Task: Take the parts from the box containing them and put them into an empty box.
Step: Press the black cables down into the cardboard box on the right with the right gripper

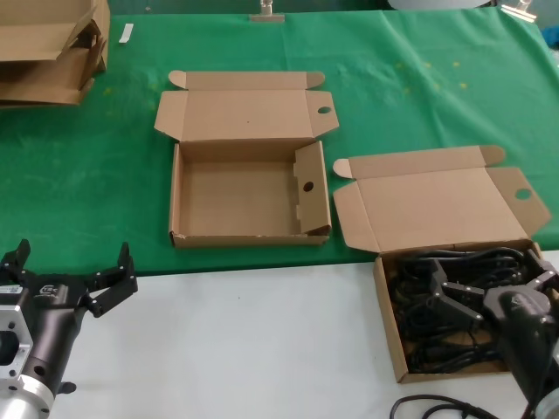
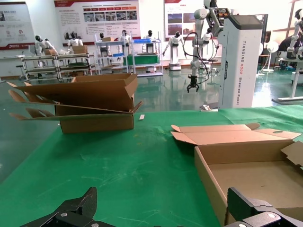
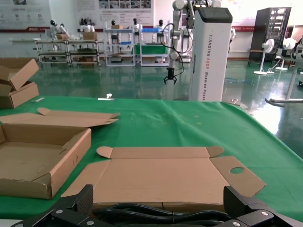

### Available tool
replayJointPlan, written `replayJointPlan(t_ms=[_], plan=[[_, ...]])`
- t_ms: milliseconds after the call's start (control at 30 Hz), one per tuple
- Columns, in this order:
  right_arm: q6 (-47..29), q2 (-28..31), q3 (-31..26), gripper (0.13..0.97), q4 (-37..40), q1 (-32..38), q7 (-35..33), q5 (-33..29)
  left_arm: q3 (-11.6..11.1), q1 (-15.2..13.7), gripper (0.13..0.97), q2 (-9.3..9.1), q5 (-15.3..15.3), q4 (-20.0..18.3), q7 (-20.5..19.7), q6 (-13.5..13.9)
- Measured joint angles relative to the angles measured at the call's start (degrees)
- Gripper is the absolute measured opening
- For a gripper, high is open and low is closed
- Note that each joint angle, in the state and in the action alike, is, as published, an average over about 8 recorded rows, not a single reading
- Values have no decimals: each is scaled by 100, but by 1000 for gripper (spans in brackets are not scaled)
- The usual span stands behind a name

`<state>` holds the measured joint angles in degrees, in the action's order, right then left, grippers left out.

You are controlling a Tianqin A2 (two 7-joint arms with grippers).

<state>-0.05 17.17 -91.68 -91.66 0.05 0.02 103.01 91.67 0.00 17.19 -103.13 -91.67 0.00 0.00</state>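
Black power cords (image 1: 419, 305) lie in looped bundles in a shallow brown box (image 1: 389, 305) at the front right, its wide lid (image 1: 437, 205) folded back. My right gripper (image 1: 493, 284) is open and hangs just above the cords, which also show between its fingers in the right wrist view (image 3: 156, 215). The empty squarish box (image 1: 249, 199) stands at the middle on the green cloth, with a holed wall flap (image 1: 307, 188). My left gripper (image 1: 70, 262) is open and empty at the front left, beside that box's near wall (image 2: 208, 184).
A pile of open cardboard boxes (image 1: 48, 44) lies at the far left corner. The green cloth (image 1: 419, 96) covers the back of the table; the front is white (image 1: 244, 340). A loose black cord (image 1: 432, 406) lies at the front edge.
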Motion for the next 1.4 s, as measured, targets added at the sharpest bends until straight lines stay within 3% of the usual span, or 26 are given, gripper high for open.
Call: replayJointPlan(t_ms=[1400], plan=[[0,0,0,966,0,0,0,0,0,0,966,0,0,0,0,0]])
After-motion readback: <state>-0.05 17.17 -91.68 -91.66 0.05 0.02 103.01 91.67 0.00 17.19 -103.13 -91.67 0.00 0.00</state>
